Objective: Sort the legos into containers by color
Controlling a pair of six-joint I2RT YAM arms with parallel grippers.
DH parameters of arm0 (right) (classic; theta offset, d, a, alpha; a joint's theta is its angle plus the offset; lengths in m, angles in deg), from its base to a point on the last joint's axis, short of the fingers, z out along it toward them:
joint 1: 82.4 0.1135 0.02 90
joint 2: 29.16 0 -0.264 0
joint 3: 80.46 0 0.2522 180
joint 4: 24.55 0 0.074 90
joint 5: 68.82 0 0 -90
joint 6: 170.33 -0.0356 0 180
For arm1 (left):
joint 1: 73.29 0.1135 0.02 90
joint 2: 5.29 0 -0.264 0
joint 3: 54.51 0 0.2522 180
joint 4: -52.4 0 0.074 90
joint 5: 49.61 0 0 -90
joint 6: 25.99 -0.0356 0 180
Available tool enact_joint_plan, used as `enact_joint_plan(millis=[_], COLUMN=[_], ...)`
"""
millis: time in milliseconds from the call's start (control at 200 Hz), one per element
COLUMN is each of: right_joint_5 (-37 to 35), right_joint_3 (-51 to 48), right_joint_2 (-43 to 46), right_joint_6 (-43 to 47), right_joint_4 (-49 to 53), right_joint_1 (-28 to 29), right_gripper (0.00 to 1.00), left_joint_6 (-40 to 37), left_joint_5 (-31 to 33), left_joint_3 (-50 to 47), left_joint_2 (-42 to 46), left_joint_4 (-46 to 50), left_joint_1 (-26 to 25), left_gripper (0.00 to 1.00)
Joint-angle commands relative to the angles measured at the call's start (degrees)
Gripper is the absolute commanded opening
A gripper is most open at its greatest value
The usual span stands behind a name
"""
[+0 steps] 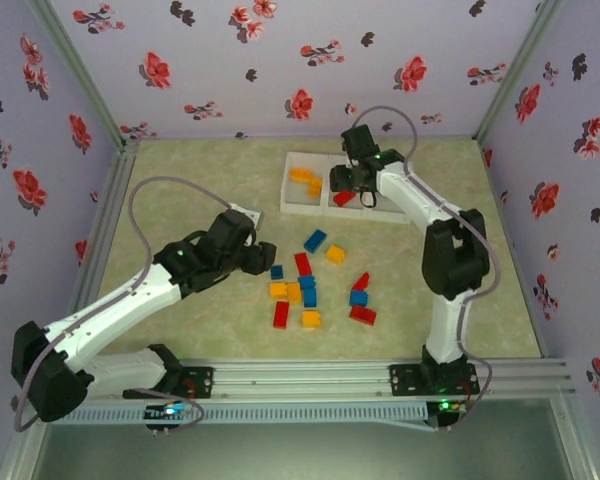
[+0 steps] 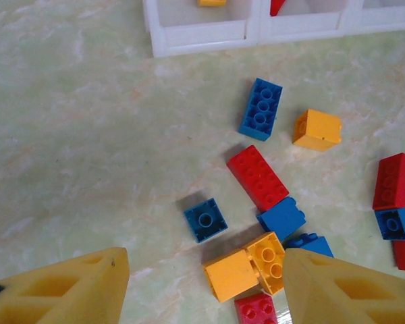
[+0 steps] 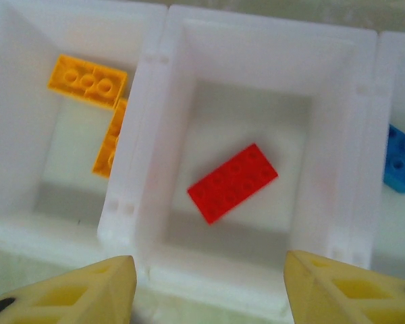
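My left gripper (image 2: 204, 263) hangs half open, empty, over the loose legos (image 2: 231, 275). I judge them light, rigid and slick, best pinched across the short flat sides. The loose red brick (image 2: 258, 177) at 1 o'clock runs 11-to-5. Farther off, my right gripper (image 3: 209, 266) gapes empty above the tray (image 3: 138, 142), where the sorted red brick (image 3: 233, 182) lies 8-to-2 in the middle compartment.

Green table (image 1: 230, 160) bears tray (image 1: 305, 208) (far side) and loose legos (image 1: 302, 263).

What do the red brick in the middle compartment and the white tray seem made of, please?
The red brick looks like hard moulded plastic, smooth with crisp studs. The white tray seems plastic too, matte with rounded walls, though blur leaves it open.
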Motion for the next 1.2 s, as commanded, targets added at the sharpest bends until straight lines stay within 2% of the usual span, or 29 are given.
enact_joint_plan(millis=[0, 310, 570, 705, 1195], right_joint_5=[-3.3, -4.7, -4.1, -4.4, -4.4], right_joint_3=[-5.1, -18.6, -24.7, -27.4, -35.8], right_joint_2=[8.4, 20.0, 23.4, 25.0, 29.1], right_joint_6=[0.6, -2.7, -5.5, -5.6, -6.8], right_joint_4=[-2.2, -4.9, -6.3, -6.1, -5.8], right_joint_1=[2.3, 7.4, 8.7, 8.9, 9.0], right_gripper=[0.6, 0.6, 0.6, 0.6, 0.6], left_joint_6=[1.9, 6.5, 14.4, 19.0, 20.6], left_joint_5=[1.9, 3.9, 4.1, 6.9, 7.2], left_joint_3=[-1.2, -3.0, -4.1, -4.4, -0.5], left_joint_2=[1.2, -0.8, -5.8, -7.8, -19.1], left_joint_4=[-1.0, 0.1, -1.1, -2.1, -2.2], left_joint_1=[-0.5, -0.5, -0.8, -1.1, -2.7], left_gripper=[0.62, 0.64, 0.64, 0.68, 0.69])
